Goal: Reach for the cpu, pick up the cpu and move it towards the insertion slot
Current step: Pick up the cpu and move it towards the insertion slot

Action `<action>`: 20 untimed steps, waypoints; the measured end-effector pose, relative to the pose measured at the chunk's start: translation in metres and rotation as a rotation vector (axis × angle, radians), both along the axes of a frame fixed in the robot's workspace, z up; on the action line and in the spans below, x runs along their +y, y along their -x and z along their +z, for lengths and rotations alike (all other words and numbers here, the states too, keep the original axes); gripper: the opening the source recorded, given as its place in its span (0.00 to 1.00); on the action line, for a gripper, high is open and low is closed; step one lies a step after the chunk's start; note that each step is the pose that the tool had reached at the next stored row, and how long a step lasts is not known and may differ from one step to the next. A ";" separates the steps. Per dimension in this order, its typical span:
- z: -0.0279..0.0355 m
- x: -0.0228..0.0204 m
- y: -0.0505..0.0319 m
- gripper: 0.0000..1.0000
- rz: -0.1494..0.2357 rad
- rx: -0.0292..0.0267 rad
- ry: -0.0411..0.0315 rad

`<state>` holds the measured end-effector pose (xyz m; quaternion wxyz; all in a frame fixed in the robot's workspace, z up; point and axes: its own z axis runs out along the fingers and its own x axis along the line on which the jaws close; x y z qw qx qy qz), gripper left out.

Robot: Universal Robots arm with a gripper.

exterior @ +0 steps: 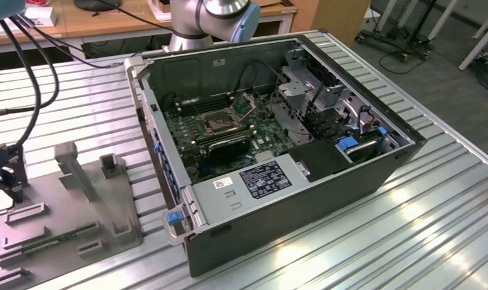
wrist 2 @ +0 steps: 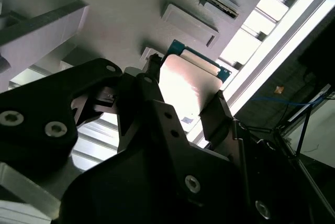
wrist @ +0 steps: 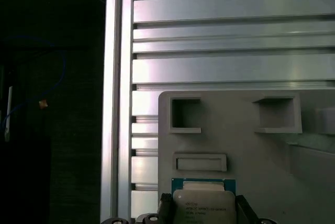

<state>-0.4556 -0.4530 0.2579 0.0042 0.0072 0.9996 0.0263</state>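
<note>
grip | gripper (wrist 2: pixel 184 92) fingers (wrist 2: pixel 222 116) are being pressed on two opposite edges of the cpu (wrist 2: pixel 194 75), apparently clamped | cpu | is being held flat between the fingers, against or just off the grey fixture (wrist: pixel 235 130), which cannot be told | target | insertion slot (exterior: pixel 217 124) is being shown well apart from the gripper, inside the computer case (exterior: pixel 308 199), toward the exterior view's right

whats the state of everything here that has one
cpu, held flat at the grey fixture
pincer, shut on the cpu's two sides
socket, bare, no chip in it
computer case, on its side, panel off, board showing
memory stick, lying in the grey fixture
</note>
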 end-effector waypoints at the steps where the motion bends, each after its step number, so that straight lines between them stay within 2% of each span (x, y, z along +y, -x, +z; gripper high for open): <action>1: 0.0012 0.0000 0.0000 0.55 0.000 0.0001 0.0001; 12: 0.0128 0.0000 0.0000 0.55 0.000 0.0001 0.0000; 20: 0.0135 0.0000 0.0000 0.55 0.000 -0.0001 0.0000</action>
